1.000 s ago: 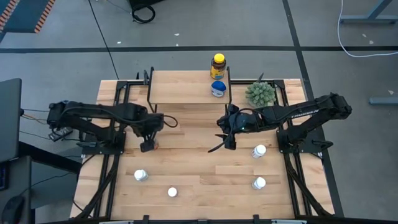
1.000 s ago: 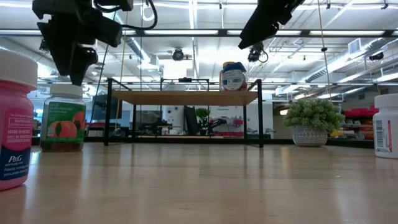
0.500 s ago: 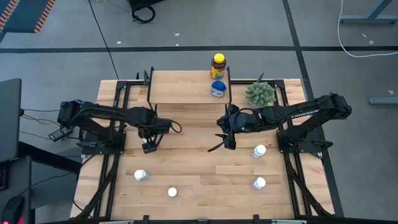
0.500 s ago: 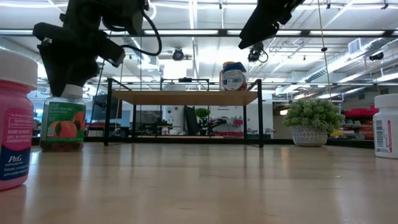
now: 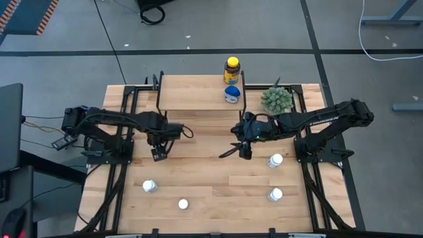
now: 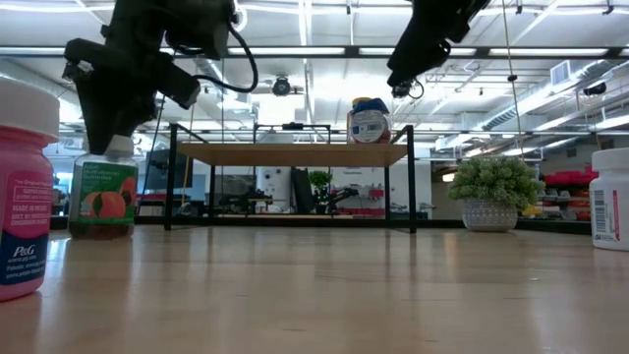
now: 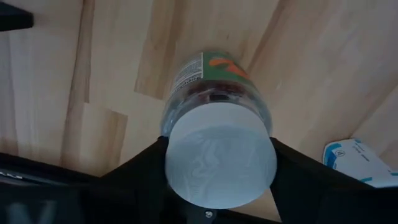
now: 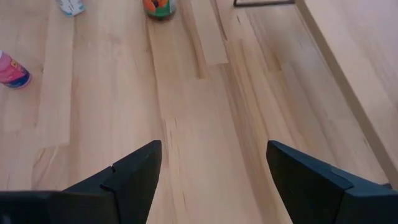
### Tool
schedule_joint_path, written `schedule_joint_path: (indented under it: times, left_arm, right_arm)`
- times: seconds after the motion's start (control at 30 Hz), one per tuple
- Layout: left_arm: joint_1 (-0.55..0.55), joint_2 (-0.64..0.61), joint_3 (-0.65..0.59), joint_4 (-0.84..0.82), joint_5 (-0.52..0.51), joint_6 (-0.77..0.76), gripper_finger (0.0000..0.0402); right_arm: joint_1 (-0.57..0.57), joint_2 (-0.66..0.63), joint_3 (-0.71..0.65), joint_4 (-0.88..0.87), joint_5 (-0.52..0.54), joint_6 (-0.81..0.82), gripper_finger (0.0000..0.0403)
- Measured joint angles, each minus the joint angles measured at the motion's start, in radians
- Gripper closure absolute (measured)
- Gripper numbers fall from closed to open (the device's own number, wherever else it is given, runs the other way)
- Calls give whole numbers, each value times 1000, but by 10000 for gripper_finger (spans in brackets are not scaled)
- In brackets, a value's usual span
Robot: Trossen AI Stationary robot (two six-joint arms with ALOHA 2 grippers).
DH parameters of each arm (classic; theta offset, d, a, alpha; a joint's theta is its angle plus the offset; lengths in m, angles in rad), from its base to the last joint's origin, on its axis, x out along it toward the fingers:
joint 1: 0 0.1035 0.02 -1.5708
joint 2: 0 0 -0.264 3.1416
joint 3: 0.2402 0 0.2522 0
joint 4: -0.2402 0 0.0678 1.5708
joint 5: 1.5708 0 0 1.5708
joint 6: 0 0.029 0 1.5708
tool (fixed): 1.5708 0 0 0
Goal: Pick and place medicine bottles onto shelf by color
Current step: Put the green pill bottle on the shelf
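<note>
Now the green-labelled, white-capped medicine bottle point(image 7: 217, 134) stands on the tabletop before the light-wood shelf point(image 5: 198, 92), its cap clasped by the left gripper point(image 5: 157, 153). Grasping looks underway; next comes lifting it shelfward. The right gripper point(image 5: 239, 149) hovers nearby, jaws parted, empty.

Left hand point(image 5: 157, 153) hides the green-labelled bottle point(image 7: 217, 149) in the high view.

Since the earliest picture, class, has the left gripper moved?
Yes. The left gripper has come down toward the tabletop onto the green-labelled bottle, judged against the shelf.
</note>
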Motion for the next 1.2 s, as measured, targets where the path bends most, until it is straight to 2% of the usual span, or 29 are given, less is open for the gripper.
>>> schedule_joint_path:
  times: [0.1, 0.17, 0.4, 0.57, 0.73, 0.9, 1.1, 1.2]
  left_arm:
    - [25, 1, 59, -37, 18, 21, 170]
    - [43, 1, 140, -86, 18, 47, 170]
    - [145, 17, 552, -208, -57, 181, 170]
    - [215, 132, 856, -320, -103, 276, 170]
    - [251, 270, 1070, -315, -96, 383, 170]
    - [288, 406, 1176, -310, -97, 469, 170]
    - [313, 521, 1195, -315, -108, 533, 169]
    - [315, 540, 1200, -313, -128, 557, 157]
  right_arm:
    - [0, 0, 0, -6, 0, 4, 105]
    - [0, 0, 0, -7, -2, 4, 105]
    - [0, 0, 0, -6, -2, 4, 105]
    - [0, 0, 0, -6, -3, 4, 105]
    - [0, 0, 0, -6, -14, 4, 105]
    - [0, 0, 0, -7, -14, 24, 105]
    - [0, 0, 0, -7, -14, 29, 105]
    - [0, 0, 0, -7, -14, 28, 105]
